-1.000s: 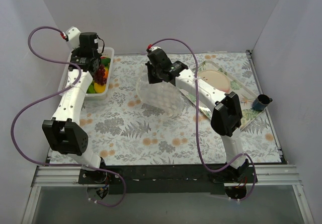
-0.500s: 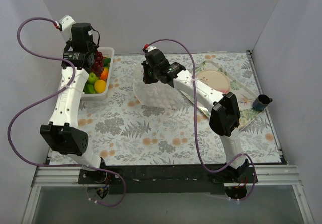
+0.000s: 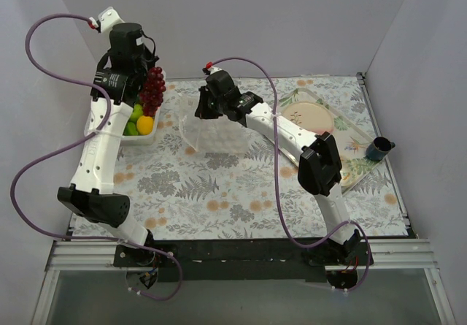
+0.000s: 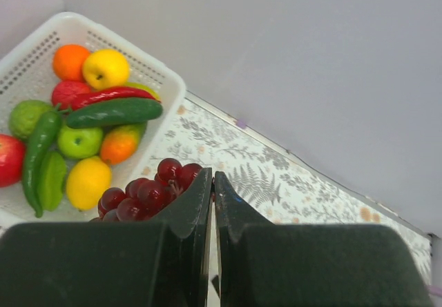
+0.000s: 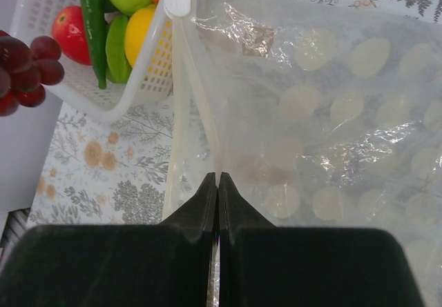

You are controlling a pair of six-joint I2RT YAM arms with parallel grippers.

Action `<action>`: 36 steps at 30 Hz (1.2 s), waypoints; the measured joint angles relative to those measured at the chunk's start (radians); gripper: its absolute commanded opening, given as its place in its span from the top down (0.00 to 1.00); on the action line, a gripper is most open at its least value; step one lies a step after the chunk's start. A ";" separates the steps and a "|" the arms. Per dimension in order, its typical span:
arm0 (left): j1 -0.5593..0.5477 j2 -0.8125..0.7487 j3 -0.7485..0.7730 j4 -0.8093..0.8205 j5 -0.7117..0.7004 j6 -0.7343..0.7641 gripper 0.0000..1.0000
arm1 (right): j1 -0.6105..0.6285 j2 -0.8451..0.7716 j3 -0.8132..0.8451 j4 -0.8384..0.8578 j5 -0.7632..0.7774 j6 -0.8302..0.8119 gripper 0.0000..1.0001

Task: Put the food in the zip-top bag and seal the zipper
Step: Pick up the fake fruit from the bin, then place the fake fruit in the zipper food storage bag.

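Observation:
My left gripper [image 3: 143, 84] is shut on the stem of a bunch of dark red grapes [image 3: 152, 90] and holds it in the air above the white basket [image 3: 149, 136]. In the left wrist view the grapes [image 4: 141, 191] hang left of the shut fingers [image 4: 213, 177]. Orange, yellow, red and green fruits and a cucumber [image 4: 114, 112] lie in the basket [image 4: 169, 86]. My right gripper [image 3: 203, 110] is shut on the mouth edge of the polka-dot zip-top bag [image 3: 219, 136], lifting it. The zipper strip [image 5: 202, 107] runs up from my fingertips [image 5: 217, 177] to a white slider [image 5: 177, 2].
A shiny tray [image 3: 349, 131] with a beige plate [image 3: 312, 115] lies at the right. A dark blue cup [image 3: 379, 149] stands at its right end. The table has a leaf-patterned cloth [image 3: 241, 201]. Grey walls stand close at the back and sides.
My left gripper has lifted the grapes out of the basket and swung them right. My right gripper has pulled the bag's mouth edge to the left, toward the basket.

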 measured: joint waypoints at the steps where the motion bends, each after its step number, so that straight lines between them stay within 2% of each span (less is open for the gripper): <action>1: -0.013 0.000 0.008 -0.006 0.000 -0.004 1.00 | 0.000 0.001 0.000 0.008 -0.010 0.012 0.99; 10: -0.113 -0.001 0.024 -0.043 0.018 -0.057 1.00 | -0.008 0.002 -0.032 0.138 -0.128 0.137 0.99; 22: -0.119 -0.005 0.009 -0.054 0.062 -0.091 1.00 | -0.080 0.001 -0.205 0.323 -0.309 0.338 0.99; 36: -0.122 -0.040 -0.011 -0.063 0.077 -0.100 1.00 | -0.081 0.001 -0.232 0.509 -0.409 0.499 0.99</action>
